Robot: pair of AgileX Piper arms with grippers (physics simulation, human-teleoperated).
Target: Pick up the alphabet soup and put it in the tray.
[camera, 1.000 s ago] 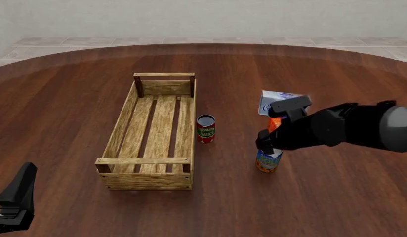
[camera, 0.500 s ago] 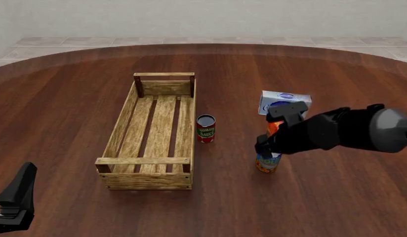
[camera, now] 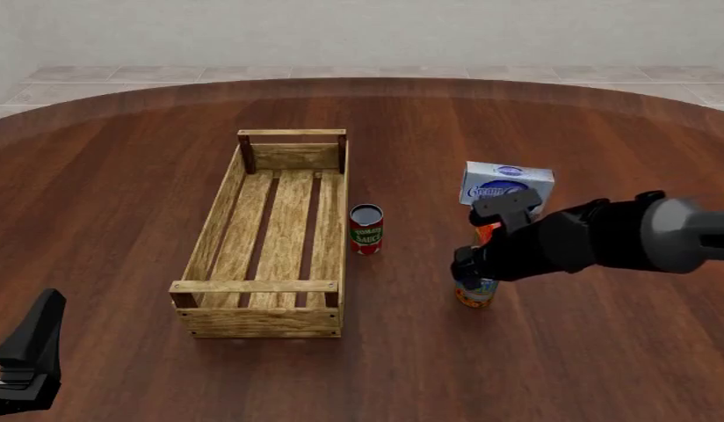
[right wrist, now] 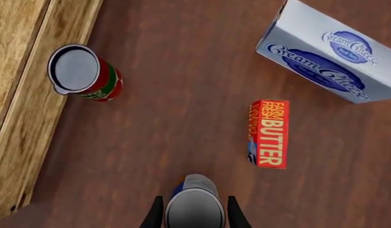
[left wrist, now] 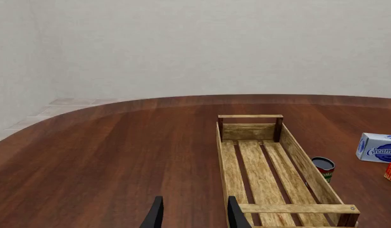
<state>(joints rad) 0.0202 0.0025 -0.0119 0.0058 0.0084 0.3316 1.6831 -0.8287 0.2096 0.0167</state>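
The alphabet soup [camera: 477, 294], a blue and orange-yellow can, stands upright on the table right of the tray [camera: 256, 287], a long light-wood slatted crate. My right gripper [camera: 469, 267] is open and low over the can, hiding most of it. In the right wrist view the can's pale top [right wrist: 194, 212] sits between the two fingers [right wrist: 157, 213], which straddle it. I cannot tell whether they touch it. My left gripper [camera: 32, 345] is open and empty at the near left, far from the can. In the left wrist view its fingers [left wrist: 156, 214] point toward the tray [left wrist: 295, 208].
A smaller red-and-green can [camera: 365, 229] stands just right of the tray; it also shows in the right wrist view [right wrist: 85, 72]. A cream cheese box [camera: 506, 183] lies beyond the soup. A red butter box [right wrist: 269, 133] lies between that box and the soup can.
My right gripper has come down and a little nearer, lowering around the soup can. The can has not moved. The left arm has not moved.
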